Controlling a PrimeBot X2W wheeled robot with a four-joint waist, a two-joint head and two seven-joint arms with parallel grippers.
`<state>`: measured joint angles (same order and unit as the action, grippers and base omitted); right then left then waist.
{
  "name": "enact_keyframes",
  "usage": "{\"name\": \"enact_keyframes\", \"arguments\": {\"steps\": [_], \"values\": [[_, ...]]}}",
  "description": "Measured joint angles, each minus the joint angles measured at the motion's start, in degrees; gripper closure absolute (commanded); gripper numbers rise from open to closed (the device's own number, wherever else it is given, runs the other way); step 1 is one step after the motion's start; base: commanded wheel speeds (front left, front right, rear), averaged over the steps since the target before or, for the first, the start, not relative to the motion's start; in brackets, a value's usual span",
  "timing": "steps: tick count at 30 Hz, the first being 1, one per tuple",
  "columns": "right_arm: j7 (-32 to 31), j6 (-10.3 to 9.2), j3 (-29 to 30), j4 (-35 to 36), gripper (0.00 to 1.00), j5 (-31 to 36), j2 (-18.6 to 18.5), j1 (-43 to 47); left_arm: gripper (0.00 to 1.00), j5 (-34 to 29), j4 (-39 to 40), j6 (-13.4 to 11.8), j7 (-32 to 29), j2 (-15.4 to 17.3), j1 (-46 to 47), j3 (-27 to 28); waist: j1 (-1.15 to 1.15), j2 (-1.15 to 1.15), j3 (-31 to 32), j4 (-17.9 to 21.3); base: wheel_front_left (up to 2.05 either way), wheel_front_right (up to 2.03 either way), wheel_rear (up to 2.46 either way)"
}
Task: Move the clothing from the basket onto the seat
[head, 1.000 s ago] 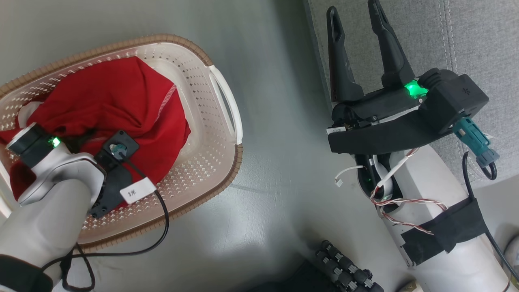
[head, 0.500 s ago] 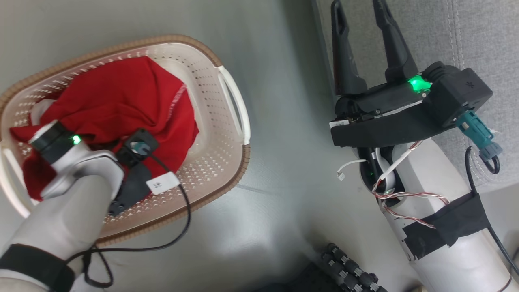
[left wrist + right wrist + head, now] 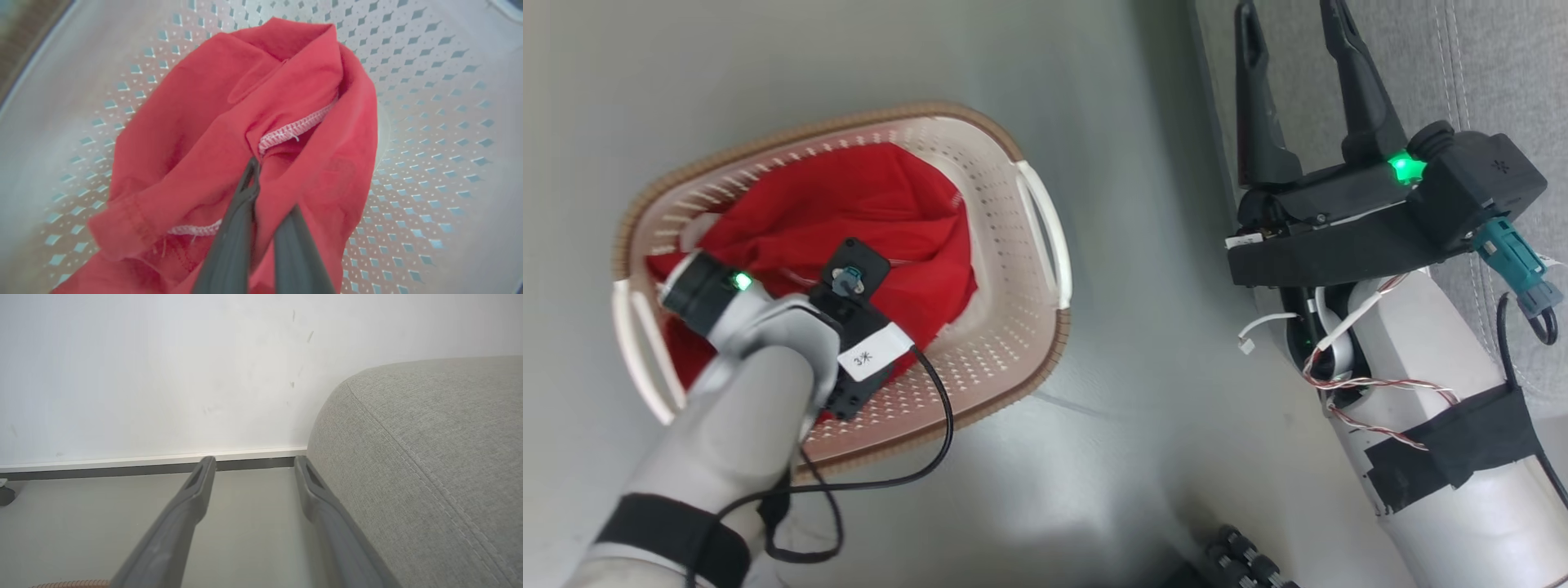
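Note:
Red clothing (image 3: 866, 212) with white stitching is bunched in the cream basket (image 3: 1013, 327), which stands on the floor at the left of the head view. My left gripper (image 3: 255, 163) reaches down into the basket and is shut on a fold of the clothing (image 3: 286, 106); in the head view my wrist hides its fingers. The fabric rises in a peak around the pinch. My right gripper (image 3: 1294, 24) is open and empty at the upper right, beside the grey seat (image 3: 1494, 73). In the right wrist view the right gripper (image 3: 253, 463) points toward the wall, the seat (image 3: 429, 437) to its right.
A white wall (image 3: 163, 375) with a baseboard stands ahead of the right gripper. Grey floor (image 3: 1127, 425) lies between basket and seat. A black cable (image 3: 915, 465) trails from my left wrist over the basket rim. My dark base (image 3: 1250, 563) shows at the bottom.
The left gripper has shut on the clothing and gathered it upward. The head camera has shifted, so basket and right arm sit further right in the picture.

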<state>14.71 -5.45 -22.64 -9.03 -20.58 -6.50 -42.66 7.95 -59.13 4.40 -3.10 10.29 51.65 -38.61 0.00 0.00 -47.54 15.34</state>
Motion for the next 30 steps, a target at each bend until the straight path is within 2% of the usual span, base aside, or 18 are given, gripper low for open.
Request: {"name": "enact_keyframes", "arguments": {"steps": [12,22,30], "values": [[0.0,0.73,1.02,-1.88,0.0,1.14,-3.23,2.66,1.0,9.81,-0.25,-0.96,9.36,-5.58,-3.8,7.98,0.0,0.0,6.54,-4.85,0.0,0.0,0.0],[0.0,1.37,1.22,-2.97,0.0,1.36,-4.83,4.85,1.0,14.22,-0.14,-0.77,14.83,-7.0,-6.55,11.4,-0.01,0.0,12.2,-8.9,0.0,0.0,0.0],[0.0,2.01,1.14,-4.46,0.0,1.34,-5.52,6.86,1.0,17.83,2.14,-0.29,16.55,-7.37,-8.67,14.28,-0.01,0.0,17.32,-11.88,0.0,0.0,0.0]]}}
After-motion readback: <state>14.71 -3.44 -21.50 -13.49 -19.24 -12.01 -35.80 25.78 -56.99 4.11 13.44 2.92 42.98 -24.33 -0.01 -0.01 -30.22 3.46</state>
